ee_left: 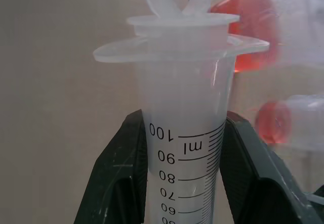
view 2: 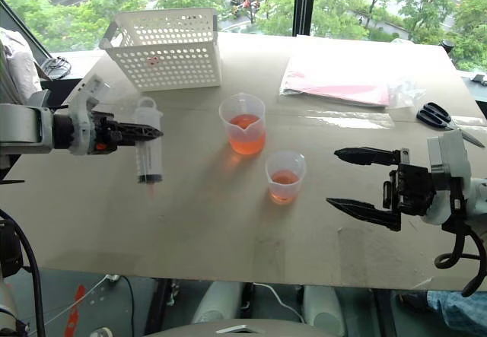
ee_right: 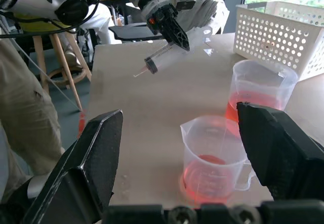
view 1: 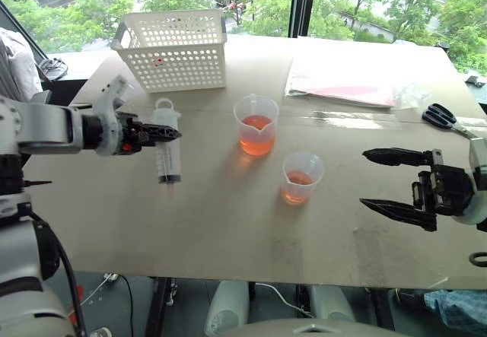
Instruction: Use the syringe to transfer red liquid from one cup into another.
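My left gripper is shut on the barrel of the syringe, just below its flange. The syringe hangs nozzle-down above the table's left part, with its white plunger pushed in. To its right stands the larger cup, about a third full of red liquid. The smaller cup stands nearer and further right, with a little red liquid at its bottom. My right gripper hovers open to the right of the smaller cup, pointing at it, nothing between its fingers.
A white perforated basket stands at the back left behind the syringe. A clear bag with a red sheet and black scissors lie at the back right. A person's trouser leg stands beyond the table's near edge.
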{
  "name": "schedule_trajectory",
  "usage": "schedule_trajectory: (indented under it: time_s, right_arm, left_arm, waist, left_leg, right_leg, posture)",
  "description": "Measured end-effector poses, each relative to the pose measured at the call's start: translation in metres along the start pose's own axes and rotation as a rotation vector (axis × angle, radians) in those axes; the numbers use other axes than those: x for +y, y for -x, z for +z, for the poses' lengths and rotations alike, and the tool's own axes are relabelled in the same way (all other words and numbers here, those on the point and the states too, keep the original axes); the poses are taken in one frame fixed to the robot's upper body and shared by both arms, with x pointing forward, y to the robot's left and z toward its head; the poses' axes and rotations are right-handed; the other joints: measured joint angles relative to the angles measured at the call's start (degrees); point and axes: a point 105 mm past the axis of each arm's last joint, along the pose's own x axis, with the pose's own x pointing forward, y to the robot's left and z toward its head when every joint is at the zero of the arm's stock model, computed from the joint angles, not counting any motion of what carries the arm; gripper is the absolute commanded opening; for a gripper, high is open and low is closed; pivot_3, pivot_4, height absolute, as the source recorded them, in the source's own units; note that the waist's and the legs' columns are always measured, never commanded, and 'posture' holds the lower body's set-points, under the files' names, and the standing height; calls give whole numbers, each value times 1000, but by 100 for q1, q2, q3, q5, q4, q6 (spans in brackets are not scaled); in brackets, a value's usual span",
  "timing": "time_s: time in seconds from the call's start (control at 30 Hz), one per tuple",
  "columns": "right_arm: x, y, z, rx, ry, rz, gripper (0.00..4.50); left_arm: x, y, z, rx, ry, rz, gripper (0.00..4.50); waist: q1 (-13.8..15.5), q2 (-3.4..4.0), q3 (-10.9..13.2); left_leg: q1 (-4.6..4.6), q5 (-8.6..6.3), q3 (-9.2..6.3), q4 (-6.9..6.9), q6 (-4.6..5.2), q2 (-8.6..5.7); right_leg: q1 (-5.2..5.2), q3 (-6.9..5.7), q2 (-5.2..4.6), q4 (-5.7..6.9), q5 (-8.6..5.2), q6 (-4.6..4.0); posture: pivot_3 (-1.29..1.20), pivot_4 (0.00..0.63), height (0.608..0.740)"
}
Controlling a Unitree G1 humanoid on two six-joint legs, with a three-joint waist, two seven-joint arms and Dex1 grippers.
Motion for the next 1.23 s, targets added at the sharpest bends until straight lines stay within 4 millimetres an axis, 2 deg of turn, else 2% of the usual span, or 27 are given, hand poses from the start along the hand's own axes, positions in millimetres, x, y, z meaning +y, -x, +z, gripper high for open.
schedule_trajectory:
  time_s: [0.03,0.2,0.27,0.3,0.37,0.43,0.53,0.63,0.73,0.8,0.87,0.93,1.1,1.2,1.23]
  right_arm:
    - [-1,0,0,4,4,-2,3856]
    - [-1,-1,0,8,8,-1,3856]
    - [0,-2,-1,11,8,0,3909]
    - [1,-3,-1,13,8,4,3909]
    - [3,-5,-1,17,9,9,3909]
    - [4,-6,-1,19,7,7,3909]
    - [4,-5,-5,30,-14,-17,3909]
    - [5,0,-12,56,-45,-58,3909]
    - [2,11,-20,106,-60,-124,3909]
    - [1,17,-25,132,-64,-152,3909]
    - [-2,24,-30,152,-72,-194,3909]
    - [-8,35,-40,160,-106,-257,3909]
    - [-4,62,-71,251,-166,-308,3909]
    - [-4,73,-81,291,-166,-321,3909]
    - [-1,79,-86,318,-166,-318,3909]
  left_arm:
    - [7,-11,-4,26,18,18,1360]
    - [22,-35,-6,92,-17,74,1360]
    - [24,-38,-2,101,-28,74,2376]
    - [26,-39,0,99,-39,84,2648]
    - [32,-41,2,107,-55,97,3728]
    - [30,-42,5,109,-71,73,4421]
    - [27,-36,4,104,-80,46,4421]
    - [27,-7,0,43,-128,43,4421]
    - [2,19,-2,-211,-349,3,4421]
    - [-7,25,-9,-308,-406,-6,4421]
    - [-15,36,-35,-393,-481,-24,4421]
    - [-15,35,-63,-422,-510,-29,4421]
    - [-4,46,-105,-494,-497,20,4421]
    - [3,53,-127,-481,-499,46,4421]
    - [8,57,-140,-468,-485,59,4421]
  waist:
    - [-3,0,0]
    - [-7,-2,1]
    - [-7,-2,1]
    - [-7,-2,1]
    - [-17,-2,1]
    - [-14,-2,0]
    - [-33,-4,2]
    - [-139,-8,4]
    - [-154,-2,2]
    - [-134,-2,2]
    - [-134,-6,0]
    - [-123,-6,-3]
    - [-3,-4,-8]
    - [-1,6,-18]
    - [-7,8,-22]
  left_leg:
    - [-1,0,0,-1,0,0]
    - [-11,-1,22,-5,0,-10]
    - [-11,-1,30,-7,0,-10]
    - [-10,-1,31,-8,0,-9]
    - [-11,-1,33,-9,0,-6]
    - [-10,-1,34,-8,1,-2]
    - [-9,-1,26,-8,1,11]
    - [-18,-1,22,-12,0,22]
    - [-17,-4,33,-22,4,6]
    - [-13,-5,33,-26,6,4]
    - [-9,-6,36,-29,7,4]
    - [1,-7,41,-41,8,3]
    - [24,-6,43,-40,9,4]
    - [28,-6,50,-39,10,3]
    - [28,-7,53,-40,11,4]
  right_leg:
    - [-2,0,1,0,0,0]
    - [-6,1,7,-12,9,16]
    - [-7,3,8,-14,8,17]
    - [-7,3,8,-13,8,17]
    - [-10,7,10,-12,8,17]
    - [-10,7,9,-11,9,17]
    - [-13,9,10,-7,9,17]
    - [-30,28,3,-3,10,17]
    - [-33,32,-69,-7,11,20]
    - [-29,44,-74,-14,11,20]
    - [-27,48,-76,-20,10,19]
    - [-22,54,-77,-23,-2,-4]
    - [-1,53,-73,-24,-3,-12]
    - [1,60,-74,-29,-3,-12]
    - [0,63,-73,-32,-4,-12]
  posture:
    - [0,150,740]
    - [0,150,740]
    - [0,150,740]
    - [0,150,740]
    - [0,150,740]
    - [0,150,740]
    - [0,150,740]
    - [0,150,740]
    - [0,150,740]
    - [0,150,740]
    - [0,150,740]
    - [0,150,740]
    - [0,150,740]
    - [0,150,740]
    - [0,150,740]
